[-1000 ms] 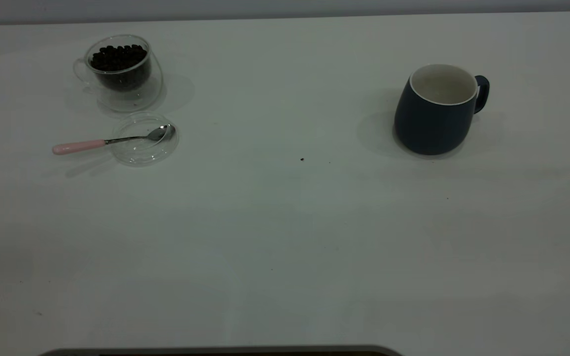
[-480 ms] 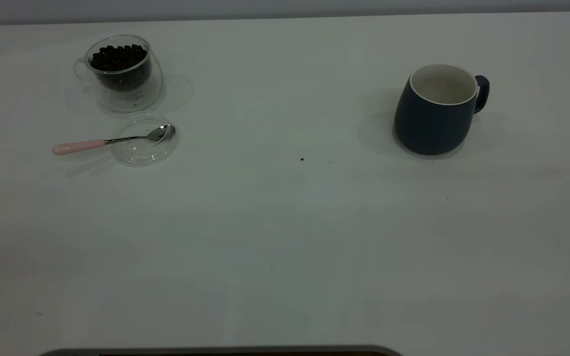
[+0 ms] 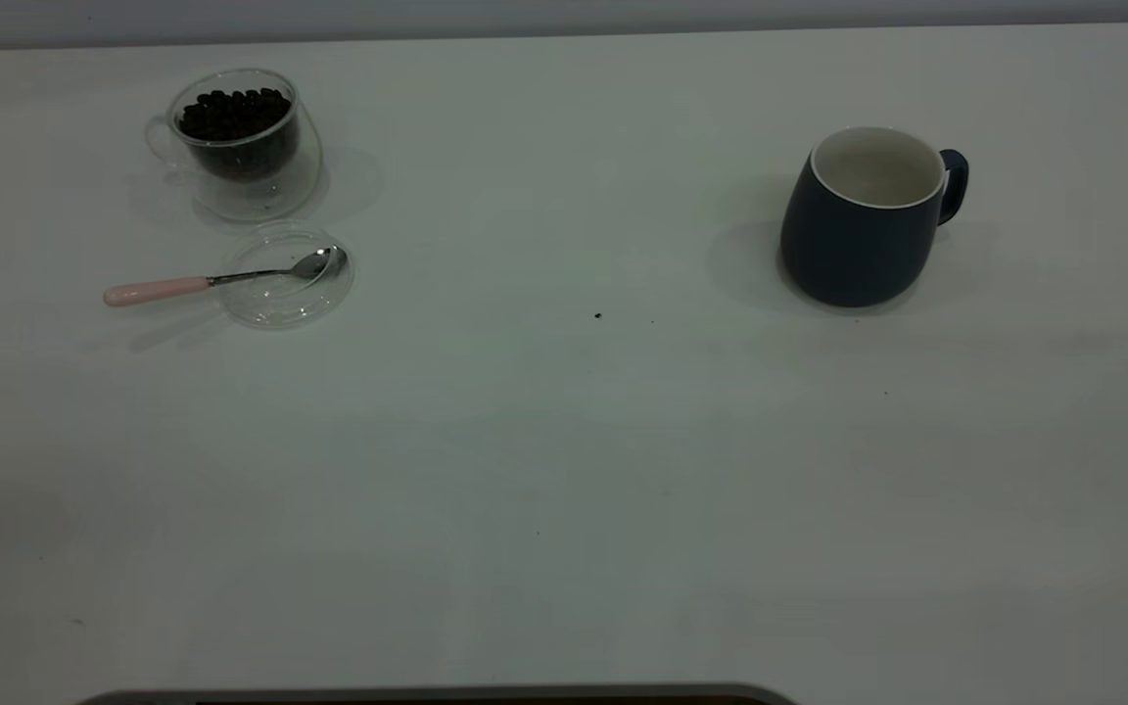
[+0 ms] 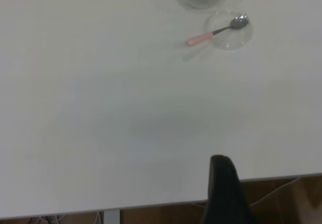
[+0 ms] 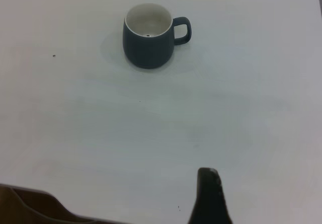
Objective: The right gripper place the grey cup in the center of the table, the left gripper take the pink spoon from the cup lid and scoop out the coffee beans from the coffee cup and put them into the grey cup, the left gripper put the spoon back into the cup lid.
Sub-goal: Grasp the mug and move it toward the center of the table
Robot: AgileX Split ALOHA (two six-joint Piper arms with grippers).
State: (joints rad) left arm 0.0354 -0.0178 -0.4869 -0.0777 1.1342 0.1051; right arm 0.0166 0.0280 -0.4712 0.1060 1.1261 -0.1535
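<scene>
- The table (image 3: pixel 564 470) is a plain white top with a rounded far corner at the exterior view's right, and a few tiny dark specks near its middle.
- The grey cup (image 3: pixel 863 217) stands upright on the right side of the table, well away from the centre, its handle turned to the exterior view's right; the off-white inside looks almost bare.
- The coffee cup (image 3: pixel 241 147) stands upright at the far left, with coffee beans (image 3: pixel 234 113) heaped nearly to its rim.
- The cup lid (image 3: pixel 287 274) lies flat just in front of the coffee cup.
- The pink spoon (image 3: pixel 216 280) rests with its metal bowl in the lid and its pink handle sticking out over the rim toward the left.
- The left gripper (image 4: pixel 225 191) shows only as a dark tip by the table's edge, far from the spoon; how far it is open I cannot tell.
- The right gripper (image 5: pixel 209 196) is likewise a dark tip over bare table, well apart from the grey cup, holding nothing visible; its opening cannot be told.
</scene>
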